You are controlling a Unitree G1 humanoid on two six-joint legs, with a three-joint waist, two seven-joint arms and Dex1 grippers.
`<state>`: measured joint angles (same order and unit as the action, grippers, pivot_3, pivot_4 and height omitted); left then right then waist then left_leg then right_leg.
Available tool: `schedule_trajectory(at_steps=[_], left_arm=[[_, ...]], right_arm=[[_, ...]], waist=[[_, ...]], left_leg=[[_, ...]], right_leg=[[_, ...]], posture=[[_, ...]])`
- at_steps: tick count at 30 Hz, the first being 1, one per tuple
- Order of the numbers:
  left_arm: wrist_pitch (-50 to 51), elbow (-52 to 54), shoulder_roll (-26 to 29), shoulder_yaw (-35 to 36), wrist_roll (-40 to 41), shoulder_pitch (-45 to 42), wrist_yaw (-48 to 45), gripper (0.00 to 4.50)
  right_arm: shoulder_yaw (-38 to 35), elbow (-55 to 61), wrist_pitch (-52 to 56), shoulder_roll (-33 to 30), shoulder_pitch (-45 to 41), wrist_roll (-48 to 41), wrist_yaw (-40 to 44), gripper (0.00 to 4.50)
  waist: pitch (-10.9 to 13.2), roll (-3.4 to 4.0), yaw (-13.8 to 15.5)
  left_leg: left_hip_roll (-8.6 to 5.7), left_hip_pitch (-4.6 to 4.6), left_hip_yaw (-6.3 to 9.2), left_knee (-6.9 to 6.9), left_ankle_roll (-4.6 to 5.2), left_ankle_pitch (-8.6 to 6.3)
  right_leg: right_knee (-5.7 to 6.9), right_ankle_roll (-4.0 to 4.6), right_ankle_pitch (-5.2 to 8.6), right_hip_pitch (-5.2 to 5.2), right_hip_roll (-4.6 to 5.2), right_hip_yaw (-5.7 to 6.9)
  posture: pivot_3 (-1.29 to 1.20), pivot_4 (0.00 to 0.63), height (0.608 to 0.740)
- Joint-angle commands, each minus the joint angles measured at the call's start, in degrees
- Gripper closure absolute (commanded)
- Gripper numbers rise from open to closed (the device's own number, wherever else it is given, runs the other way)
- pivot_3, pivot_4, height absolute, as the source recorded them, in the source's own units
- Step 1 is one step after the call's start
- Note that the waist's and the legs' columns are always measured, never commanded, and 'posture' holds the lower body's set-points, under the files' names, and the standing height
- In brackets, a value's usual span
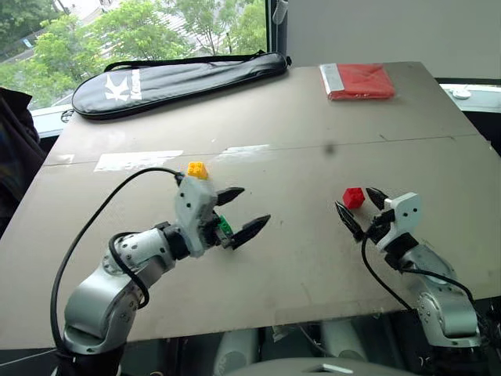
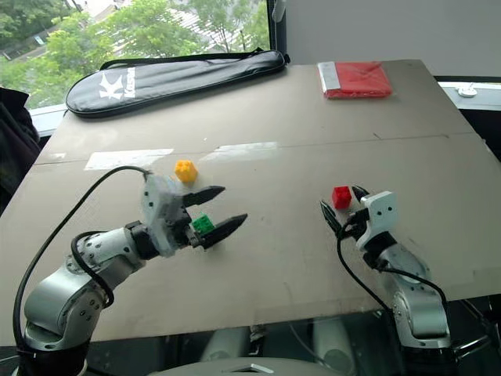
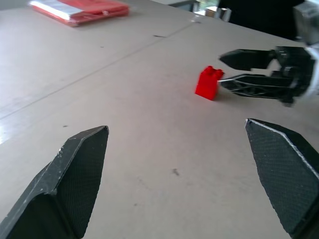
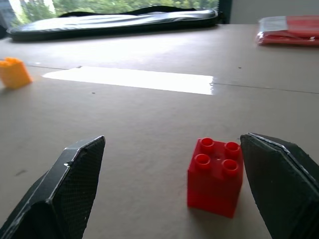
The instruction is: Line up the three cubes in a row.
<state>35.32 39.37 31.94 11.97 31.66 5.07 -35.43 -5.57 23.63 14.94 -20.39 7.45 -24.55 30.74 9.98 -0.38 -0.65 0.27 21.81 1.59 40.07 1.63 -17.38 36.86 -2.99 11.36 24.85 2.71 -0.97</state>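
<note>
Cubes sit on a big brown table (image 1: 313,266), three of them, and they do not make a row yet. The yellow cube (image 2: 185,170) stands alone, a bit farther back on the table than the left gripper (image 2: 213,210). The green cube (image 2: 203,224) sits on the table low between that gripper's two black fingers, near the wrist end. The fingers are spread wide and I cannot tell if either one touches the green cube. The red cube (image 4: 215,176) stands upright with its four studs on top, well apart from the other two, over on the right side. The right gripper (image 1: 358,207) is at the red cube, and its fingers are spread wide too. In the right wrist view the red cube sits between the two fingers, much closer to one of them (image 4: 282,174), with a thin gap showing, so it is not squeezed. In the left wrist view the red cube stands just past the tips of the right gripper. At the far side of the table lie a flat red packet (image 1: 358,81) and a long black bag (image 1: 176,81). Green trees (image 1: 141,31) show through the window behind the bag.
</note>
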Motion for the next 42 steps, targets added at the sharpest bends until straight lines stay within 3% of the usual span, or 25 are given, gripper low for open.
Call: schedule_trajectory(at_steps=[1,7,17,21,24,29,35,42], left_arm=[[-5.21,0.61,-0.31,1.4,-4.04,5.8,1.24,0.0],[-11.27,-7.28,-0.99,-2.62,-9.1,6.64,0.28,0.0],[-23.19,-27.49,4.45,-10.56,-14.43,-0.15,-14.69,0.0],[-24.48,-33.31,4.93,-10.85,-12.85,-2.84,-18.7,0.0],[-25.91,-35.96,4.74,-10.04,-11.45,-3.13,-21.59,0.83],[-28.31,-39.74,5.1,-10.26,-11.85,-4.56,-24.41,3.18],[-30.73,-43.88,4.11,-13.94,-14.3,-12.37,-27.06,3.18],[-30.18,-50.25,-1.41,-25.29,-20.25,-28.36,-31.81,3.18]], right_arm=[[-5.32,2.55,-2.02,-6.97,5.32,-8.89,15.21,0.03],[-5.48,1.7,-7.87,-12.57,9.76,-12.58,30.39,0.03],[-2.27,4.11,-9.68,-12.21,9.77,-12.29,32.85,0.03],[-2.65,3.95,-9.89,-12.58,9.17,-12.47,32.65,0.03],[-2.7,3.98,-10.21,-12.8,9.1,-12.11,32.63,0.0],[-2.74,4.36,-9.88,-12.96,9.09,-12.22,32.07,0.0],[-3.51,4.0,-9.35,-13.65,8.19,-13.11,31.87,0.0],[-6.73,0.13,-10.03,-12.99,7.75,-13.62,30.66,0.0]], waist=[[0.01,-0.04,0.11],[0.08,-0.16,0.04],[0.09,-0.19,0.08],[0.07,-0.17,0.37],[0.05,-0.17,0.39],[0.04,-0.14,0.32],[0.02,-0.14,1.22],[0.01,-0.21,1.82]], left_leg=[[-0.01,0.04,0.01,0.01,0.0,0.0],[0.01,-0.09,-0.06,0.09,0.01,0.0],[0.05,0.02,-0.08,0.13,-0.01,0.0],[0.02,-0.02,-0.09,0.13,-0.01,0.0],[0.01,-0.07,-0.09,0.14,-0.01,0.0],[0.04,-0.07,-0.07,0.13,0.0,0.0],[-0.01,-0.08,-0.11,0.2,0.0,0.02],[-0.18,0.0,-0.14,0.27,0.0,0.02]], right_leg=[[-0.02,-0.01,0.01,0.01,0.01,0.03],[-0.02,-0.04,0.02,-0.12,-0.01,0.02],[0.01,0.01,-0.01,-0.04,-0.03,0.08],[-0.01,-0.01,-0.01,-0.06,0.08,0.04],[0.0,-0.01,-0.02,-0.1,0.08,0.04],[0.01,-0.01,-0.02,-0.1,0.07,0.07],[0.02,0.0,-0.03,-0.16,0.06,0.09],[-0.01,-0.01,-0.04,-0.28,0.06,0.16]], posture=[[0.0,0.15,0.701],[0.0,0.15,0.701],[0.0,0.15,0.701],[0.0,0.15,0.701],[0.0,0.15,0.701],[0.0,0.15,0.701],[0.0,0.15,0.701],[0.0,0.15,0.701]])
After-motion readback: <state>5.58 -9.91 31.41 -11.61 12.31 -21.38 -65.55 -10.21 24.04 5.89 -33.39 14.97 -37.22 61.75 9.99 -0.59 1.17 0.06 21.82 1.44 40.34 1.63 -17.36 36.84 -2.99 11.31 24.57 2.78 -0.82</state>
